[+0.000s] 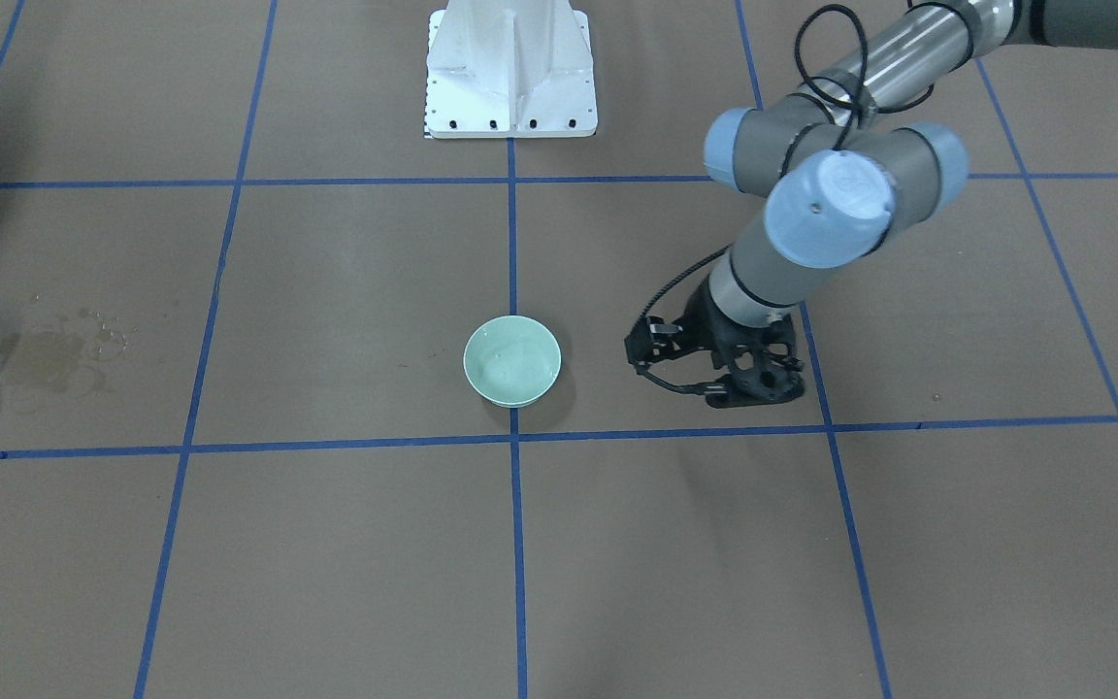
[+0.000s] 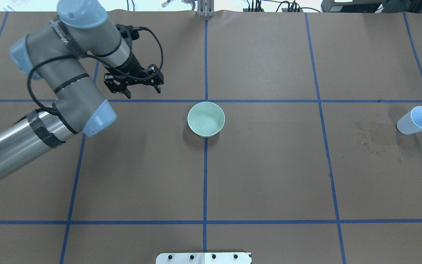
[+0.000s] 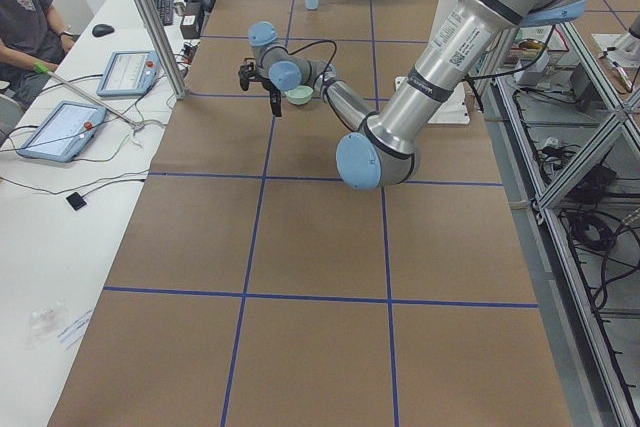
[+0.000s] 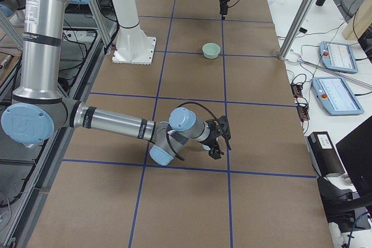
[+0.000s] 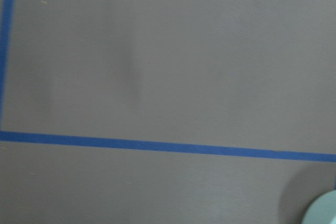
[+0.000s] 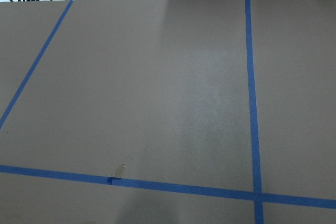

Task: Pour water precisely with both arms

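A mint-green bowl (image 2: 206, 119) stands at the table's middle; it also shows in the front view (image 1: 512, 359) and at the left wrist view's corner (image 5: 326, 211). Faint glints inside it may be water. My left arm (image 2: 68, 69) reaches in beside the bowl. My left gripper (image 2: 142, 91) hangs open and empty to the bowl's left, fingers pointing down, also seen in the front view (image 1: 748, 388). A light-blue cup (image 2: 416, 120) stands far off on the robot's right. My right gripper (image 4: 218, 140) shows only in the right side view, low over bare table; it is open.
A wet stain with small droplets (image 2: 376, 135) marks the brown paper beside the cup. The white pedestal (image 1: 510, 73) stands at the robot's side. Blue tape lines (image 2: 205, 176) grid the table. Operator tablets (image 4: 337, 94) lie on a side desk.
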### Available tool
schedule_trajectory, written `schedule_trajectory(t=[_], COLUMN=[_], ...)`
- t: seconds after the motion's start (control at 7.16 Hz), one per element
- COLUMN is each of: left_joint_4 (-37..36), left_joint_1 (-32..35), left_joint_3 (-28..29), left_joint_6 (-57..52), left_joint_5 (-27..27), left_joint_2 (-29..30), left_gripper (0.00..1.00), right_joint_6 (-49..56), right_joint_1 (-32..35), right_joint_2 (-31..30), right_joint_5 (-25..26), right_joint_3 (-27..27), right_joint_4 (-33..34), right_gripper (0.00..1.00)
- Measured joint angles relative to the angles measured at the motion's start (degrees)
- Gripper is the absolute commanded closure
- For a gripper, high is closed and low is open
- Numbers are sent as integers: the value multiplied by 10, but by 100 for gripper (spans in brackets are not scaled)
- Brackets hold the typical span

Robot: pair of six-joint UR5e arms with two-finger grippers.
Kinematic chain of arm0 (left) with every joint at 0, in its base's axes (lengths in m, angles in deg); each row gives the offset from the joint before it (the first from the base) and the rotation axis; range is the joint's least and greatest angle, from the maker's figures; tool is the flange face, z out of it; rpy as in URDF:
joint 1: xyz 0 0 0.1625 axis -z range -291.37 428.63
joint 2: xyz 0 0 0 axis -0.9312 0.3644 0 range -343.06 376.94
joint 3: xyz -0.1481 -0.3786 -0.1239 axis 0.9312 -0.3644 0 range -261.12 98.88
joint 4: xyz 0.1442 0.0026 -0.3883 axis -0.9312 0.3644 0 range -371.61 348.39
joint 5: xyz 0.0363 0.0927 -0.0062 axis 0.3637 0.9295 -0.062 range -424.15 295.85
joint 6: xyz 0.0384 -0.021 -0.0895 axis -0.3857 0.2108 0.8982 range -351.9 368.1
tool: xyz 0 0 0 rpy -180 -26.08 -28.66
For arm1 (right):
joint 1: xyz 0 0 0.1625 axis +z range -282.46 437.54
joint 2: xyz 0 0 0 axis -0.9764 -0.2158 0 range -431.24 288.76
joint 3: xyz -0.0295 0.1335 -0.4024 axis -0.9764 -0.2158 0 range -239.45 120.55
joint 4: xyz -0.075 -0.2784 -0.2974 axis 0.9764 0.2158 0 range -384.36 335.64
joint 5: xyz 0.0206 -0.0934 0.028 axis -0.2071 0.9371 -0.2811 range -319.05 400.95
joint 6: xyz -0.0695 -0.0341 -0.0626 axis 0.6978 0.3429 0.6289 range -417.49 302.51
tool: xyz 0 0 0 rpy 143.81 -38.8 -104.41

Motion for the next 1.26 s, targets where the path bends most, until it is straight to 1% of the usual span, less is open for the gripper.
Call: schedule_trajectory(t=[0.14,0.28,0.42,0.56,0.7,0.84,1.26], left_joint_4=[-1,5,19,39,52,57,61], left_joint_1=[-39,-69,-87,-98,-102,-103,-94], left_joint_3=[9,23,43,67,85,94,96], left_joint_6=[16,28,34,37,40,40,37], left_joint_5=[38,61,71,76,78,79,78], left_joint_2=[21,34,42,51,58,61,64], left_gripper=[0,0,2,22,80,100,100], right_joint_6=[84,169,246,304,335,347,353], right_joint_1=[28,44,53,62,69,72,75], right_joint_2=[17,30,43,59,68,72,74], right_joint_5=[-36,-56,-63,-65,-64,-64,-64], right_joint_3=[1,1,2,5,8,10,13], right_joint_4=[86,169,250,320,357,371,378], right_gripper=[0,0,0,0,0,0,0])
